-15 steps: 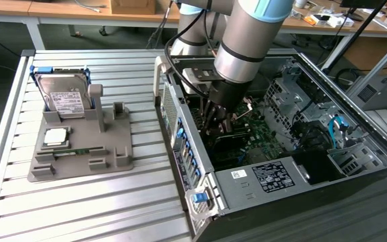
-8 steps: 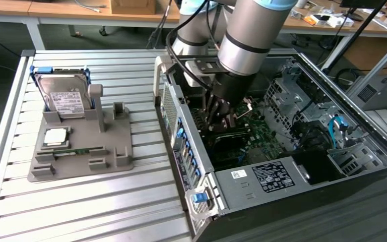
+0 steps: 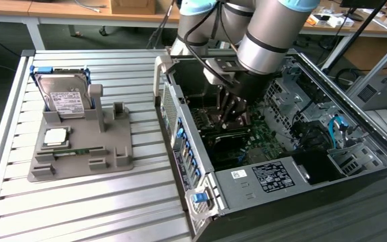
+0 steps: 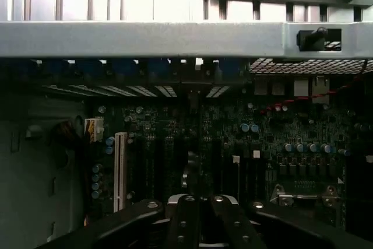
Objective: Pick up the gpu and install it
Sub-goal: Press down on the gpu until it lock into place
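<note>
The arm is built of thick silver-grey cylindrical segments with pale blue caps at the joints and a black band around the lower segment. A black cable runs down along its upper links. Below the wrist sits a light grey block, then a black housing. The claw is black, with slim linked fingers side by side, each carrying small round silver screws, and angled black outer links.

Exterior overhead; wrist inside case
</note>
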Controlling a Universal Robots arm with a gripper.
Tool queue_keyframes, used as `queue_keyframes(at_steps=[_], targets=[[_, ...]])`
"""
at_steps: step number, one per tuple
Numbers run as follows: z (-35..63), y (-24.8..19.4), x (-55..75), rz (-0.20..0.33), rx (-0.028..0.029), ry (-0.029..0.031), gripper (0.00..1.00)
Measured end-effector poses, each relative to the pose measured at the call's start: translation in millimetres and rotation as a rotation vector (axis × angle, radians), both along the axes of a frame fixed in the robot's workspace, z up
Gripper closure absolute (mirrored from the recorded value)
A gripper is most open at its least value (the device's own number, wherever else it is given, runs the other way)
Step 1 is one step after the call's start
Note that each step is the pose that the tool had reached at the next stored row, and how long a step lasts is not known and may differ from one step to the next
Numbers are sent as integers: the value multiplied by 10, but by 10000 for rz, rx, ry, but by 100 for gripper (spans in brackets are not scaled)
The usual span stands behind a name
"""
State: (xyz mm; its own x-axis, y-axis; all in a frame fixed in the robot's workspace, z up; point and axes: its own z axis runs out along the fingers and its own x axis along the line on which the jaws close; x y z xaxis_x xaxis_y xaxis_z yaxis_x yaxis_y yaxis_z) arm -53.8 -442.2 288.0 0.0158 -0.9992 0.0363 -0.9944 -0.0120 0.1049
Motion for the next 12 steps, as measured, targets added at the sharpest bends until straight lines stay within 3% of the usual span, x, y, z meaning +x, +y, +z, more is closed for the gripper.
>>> queue_keyframes(at_steps=[7, 12], targets=[[0, -1, 384, 0, -1, 252, 89], [0, 0, 635, 0, 6, 353, 89]])
